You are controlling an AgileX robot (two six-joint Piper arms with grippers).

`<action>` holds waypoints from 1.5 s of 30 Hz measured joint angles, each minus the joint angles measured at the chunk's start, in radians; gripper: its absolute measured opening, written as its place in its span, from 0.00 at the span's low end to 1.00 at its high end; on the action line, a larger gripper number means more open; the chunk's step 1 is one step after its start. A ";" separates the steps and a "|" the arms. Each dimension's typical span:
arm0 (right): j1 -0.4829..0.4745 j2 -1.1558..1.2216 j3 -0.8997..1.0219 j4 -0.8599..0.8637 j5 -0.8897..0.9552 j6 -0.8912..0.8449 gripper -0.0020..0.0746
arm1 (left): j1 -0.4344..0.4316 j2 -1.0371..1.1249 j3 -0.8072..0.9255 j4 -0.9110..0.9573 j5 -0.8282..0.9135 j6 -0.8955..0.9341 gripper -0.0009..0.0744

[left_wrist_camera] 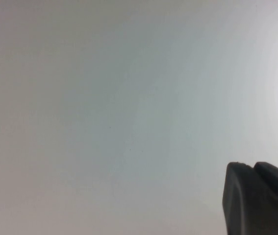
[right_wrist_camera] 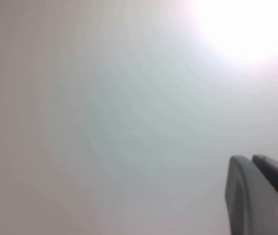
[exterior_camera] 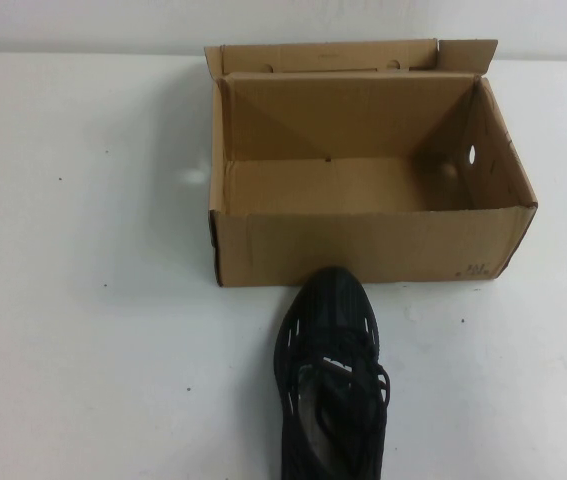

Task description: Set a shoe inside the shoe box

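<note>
**On the white table: a black shoe just outside an open box**

On the white table sits the shoe box, made of brown cardboard. Its top is open and the lid flap stands up along the far side. One end wall, on the robot's right, has a small round hole in it. You can see the bare brown floor of the box.

Just in front of the box lies the shoe. It is all black, with black laces and a few small white marks near the laces. Its toe points at the near wall of the box and is right up against it or almost touching; which one is hard to tell. The heel end runs off the near edge of the high view. That near wall stands between the shoe and the inside of the box.

A few tiny dark specks dot the table.

Neither arm shows in the high view. The left gripper is only a dark corner in its own wrist view, over plain white table. The right gripper looks the same in its wrist view, with a bright glare nearby. Neither claw holds anything that can be seen, and each is closed.
</note>
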 joint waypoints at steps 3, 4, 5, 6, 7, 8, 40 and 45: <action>0.000 0.000 0.000 0.002 -0.074 0.005 0.00 | 0.000 0.000 0.000 -0.001 -0.014 0.000 0.01; 0.000 0.000 0.000 0.004 -0.103 0.011 0.00 | 0.000 0.000 0.000 -0.004 -0.026 -0.004 0.01; 0.000 0.000 0.000 0.004 -0.146 0.026 0.00 | 0.000 0.000 0.000 -0.008 -0.041 -0.014 0.01; 0.000 0.000 0.000 0.004 -0.178 0.039 0.00 | 0.000 0.000 0.000 -0.008 -0.058 -0.027 0.01; 0.000 0.000 0.000 0.004 -0.215 0.060 0.00 | 0.000 0.000 0.000 -0.008 -0.083 -0.046 0.01; 0.000 0.000 0.000 0.004 -0.260 0.080 0.00 | 0.000 0.000 0.000 -0.009 -0.116 -0.062 0.01; 0.000 0.523 -0.645 -0.078 0.972 0.423 0.00 | 0.000 0.236 -0.433 0.026 0.979 -0.104 0.01; 0.000 0.573 -0.645 0.007 1.004 0.417 0.00 | 0.000 0.236 -0.433 0.026 1.111 -0.104 0.01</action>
